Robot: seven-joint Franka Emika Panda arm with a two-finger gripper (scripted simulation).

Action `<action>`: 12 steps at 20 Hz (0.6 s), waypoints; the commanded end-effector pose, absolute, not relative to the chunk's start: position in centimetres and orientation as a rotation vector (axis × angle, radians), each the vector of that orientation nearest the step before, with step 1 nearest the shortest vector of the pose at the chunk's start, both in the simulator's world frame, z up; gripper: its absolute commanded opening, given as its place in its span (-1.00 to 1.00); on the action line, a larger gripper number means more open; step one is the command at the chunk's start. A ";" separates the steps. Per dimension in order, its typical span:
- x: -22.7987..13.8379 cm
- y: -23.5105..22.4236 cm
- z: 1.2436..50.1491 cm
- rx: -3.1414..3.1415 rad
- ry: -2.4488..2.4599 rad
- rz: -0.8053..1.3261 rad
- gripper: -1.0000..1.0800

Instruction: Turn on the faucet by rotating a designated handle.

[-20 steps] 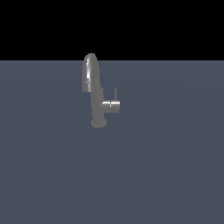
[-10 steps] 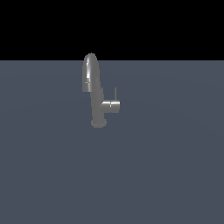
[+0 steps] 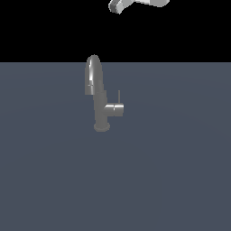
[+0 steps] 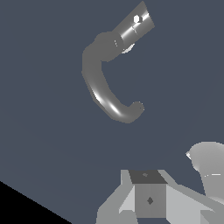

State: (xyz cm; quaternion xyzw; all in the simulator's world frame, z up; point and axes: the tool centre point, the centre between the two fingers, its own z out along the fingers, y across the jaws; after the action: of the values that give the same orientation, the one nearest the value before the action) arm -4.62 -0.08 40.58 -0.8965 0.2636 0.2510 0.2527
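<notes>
We see the tap (image 3: 97, 92) in shiny grey metal, with pale highlights along its arched spout (image 4: 101, 89) and a bright white glint on the side cylinder (image 4: 133, 27). The thin rod (image 3: 119, 96) on that cylinder is the same grey. The floor (image 3: 180, 171) is a plain, flat slate blue with no pattern, and the backdrop (image 3: 45, 27) at twelve o'clock is solid black. The arm (image 3: 135, 3) is white and light grey, and its gripper (image 4: 149, 199) shows pale grey with a darker grey block.
</notes>
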 end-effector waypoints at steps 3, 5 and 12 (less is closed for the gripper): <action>-2.2 -0.5 38.5 -2.314 0.791 0.758 -1.00; -1.2 -0.8 37.5 -2.256 0.824 0.790 -1.00; 2.3 -1.5 33.5 -2.034 0.935 0.903 -1.00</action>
State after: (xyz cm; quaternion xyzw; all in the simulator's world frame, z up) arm 1.53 -1.36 34.42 -0.8027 0.3509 0.3382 0.3437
